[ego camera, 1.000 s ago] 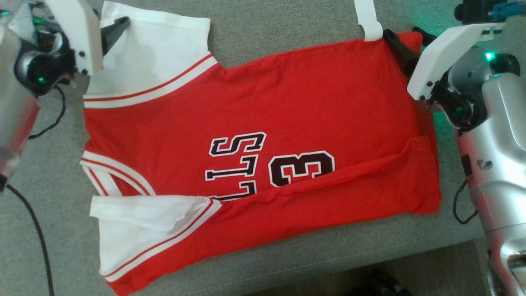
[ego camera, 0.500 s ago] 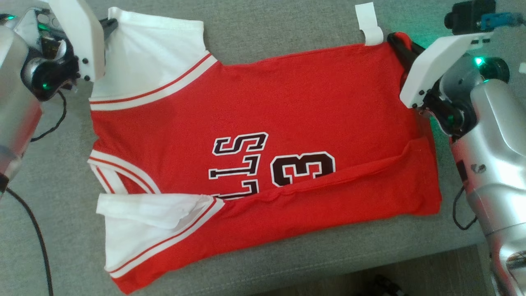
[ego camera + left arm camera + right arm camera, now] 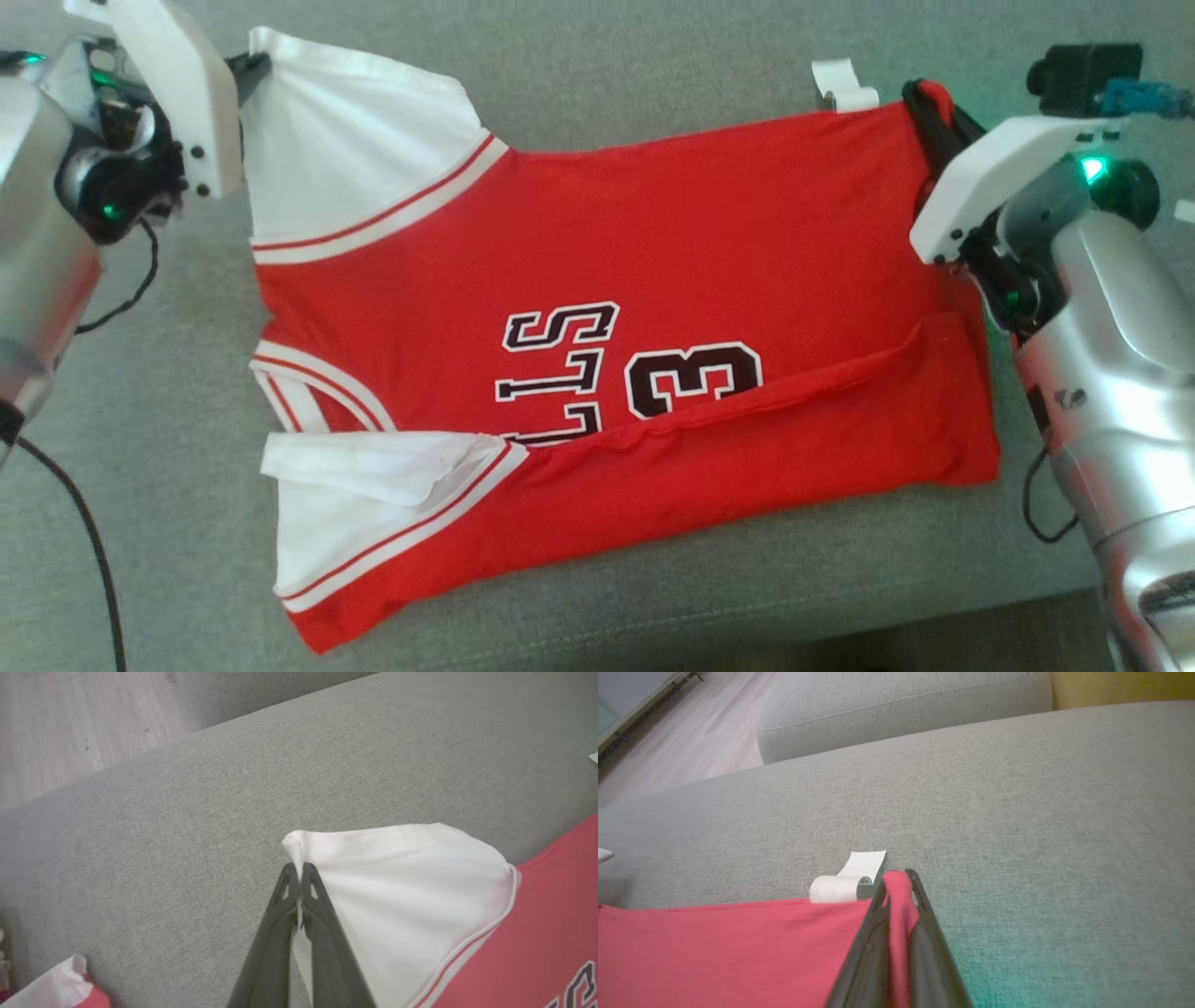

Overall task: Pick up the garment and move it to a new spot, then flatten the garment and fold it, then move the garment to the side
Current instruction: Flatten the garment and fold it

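Jersey flat on cushion; sleeve tip pinched in closed left gripper, hem corner in closed right gripper.

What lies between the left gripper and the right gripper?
In the head view, the red jersey spans that stretch: its white sleeve pinched in the left gripper, its hem corner in the right gripper, a curled white strip beside it.

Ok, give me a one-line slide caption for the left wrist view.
Left claw shut on the white sleeve of the red jersey, over a grey cushion.
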Tool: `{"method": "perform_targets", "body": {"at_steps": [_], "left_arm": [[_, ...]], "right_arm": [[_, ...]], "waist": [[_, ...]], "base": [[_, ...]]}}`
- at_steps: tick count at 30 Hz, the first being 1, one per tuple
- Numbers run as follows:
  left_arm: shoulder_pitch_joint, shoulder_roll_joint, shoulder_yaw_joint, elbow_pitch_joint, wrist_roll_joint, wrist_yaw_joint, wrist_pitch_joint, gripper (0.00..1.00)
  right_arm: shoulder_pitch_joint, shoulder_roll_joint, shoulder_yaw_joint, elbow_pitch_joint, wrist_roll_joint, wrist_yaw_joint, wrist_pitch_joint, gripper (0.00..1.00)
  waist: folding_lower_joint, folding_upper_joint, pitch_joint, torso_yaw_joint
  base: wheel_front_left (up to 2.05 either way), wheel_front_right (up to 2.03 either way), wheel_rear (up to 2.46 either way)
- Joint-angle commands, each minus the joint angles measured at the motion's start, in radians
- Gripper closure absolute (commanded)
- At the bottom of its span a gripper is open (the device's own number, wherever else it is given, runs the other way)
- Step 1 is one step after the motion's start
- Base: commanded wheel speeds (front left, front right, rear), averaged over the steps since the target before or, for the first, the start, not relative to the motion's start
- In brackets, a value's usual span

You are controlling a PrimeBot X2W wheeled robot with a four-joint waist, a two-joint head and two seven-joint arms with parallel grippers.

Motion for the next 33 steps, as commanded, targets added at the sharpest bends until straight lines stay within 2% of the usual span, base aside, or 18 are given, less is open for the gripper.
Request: {"method": "perform_targets", "body": {"at_steps": [1, 5, 9, 18, 26, 33], "left_arm": [[-0.039, 0.056, 0.023, -0.025, -0.014, 0.001, -0.014, 1.0], [-0.01, 0.078, -0.004, -0.08, -0.05, 0.001, -0.01, 1.0], [0.012, 0.125, -0.045, -0.158, -0.074, 0.001, 0.017, 1.0], [0.077, 0.214, -0.119, -0.333, -0.161, 0.001, 0.143, 1.0], [0.152, 0.307, -0.164, -0.519, -0.257, 0.004, 0.279, 1.0], [0.203, 0.346, -0.186, -0.635, -0.288, 0.029, 0.342, 1.0]], "right_arm": [[0.02, -0.011, 0.017, -0.019, 0.01, -0.001, -0.017, 1.0], [0.045, -0.032, 0.037, -0.005, 0.032, -0.001, -0.04, 1.0], [0.075, -0.061, 0.065, 0.0, 0.056, -0.001, -0.056, 1.0], [0.109, -0.113, 0.123, 0.023, 0.086, -0.001, -0.067, 1.0], [0.16, -0.197, 0.222, -0.005, 0.144, -0.001, 0.042, 1.0], [0.176, -0.277, 0.311, -0.051, 0.199, -0.001, 0.163, 1.0]], "waist": [[0.0, 0.0, -0.032, 0.01], [0.0, 0.0, -0.073, 0.023], [0.0, 0.0, -0.107, 0.041], [0.0, 0.0, -0.173, 0.073], [0.0, 0.0, -0.228, 0.087], [0.0, 0.0, -0.223, 0.083]], "base": [[0.0, 0.0, 0.0], [0.0, 0.0, 0.0], [0.0, 0.0, 0.0], [0.0, 0.0, 0.0], [0.0, 0.0, 0.0], [0.0, 0.0, 0.0]]}}
